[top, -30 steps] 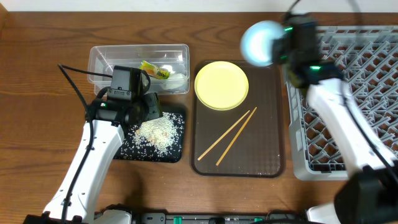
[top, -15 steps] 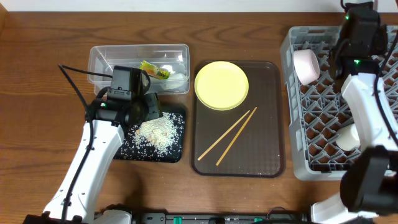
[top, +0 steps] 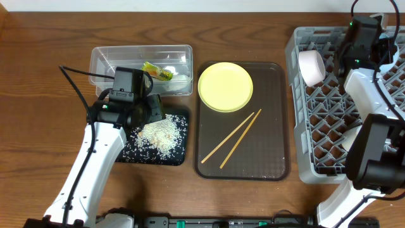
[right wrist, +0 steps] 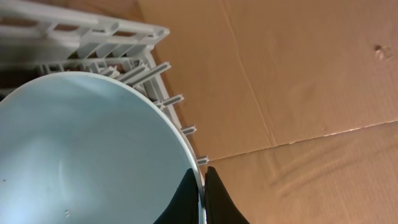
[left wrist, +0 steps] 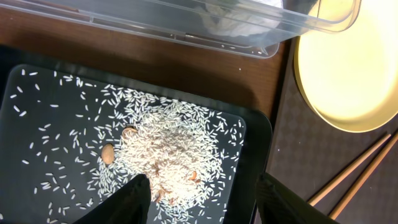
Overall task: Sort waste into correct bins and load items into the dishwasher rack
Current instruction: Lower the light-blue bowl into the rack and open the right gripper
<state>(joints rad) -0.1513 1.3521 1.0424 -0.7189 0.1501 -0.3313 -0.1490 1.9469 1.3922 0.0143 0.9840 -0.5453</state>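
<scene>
Right tool (right wrist: 200, 180) shifted over rack (top: 329, 107), pinching light blue bowl (right wrist: 81, 149) rim, left tool (left wrist: 202, 190) spread above rice (left wrist: 168, 149)

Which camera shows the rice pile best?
The left wrist view: the rice fills the picture close up, single grains showing on the black tray. The overhead view shows it small, partly hidden by the left arm. The right wrist view misses it, showing the light blue bowl and rack instead.

- The overhead view is evenly lit; only soft shadows are cast on the wooden table (top: 50, 38).
- In the left wrist view, the pale yellow plate (left wrist: 348, 68) is nearly washed out, while the rice grains (left wrist: 168, 149) are rendered sharply.
- At close range, the light blue bowl (right wrist: 81, 149) is slightly blurred.
</scene>
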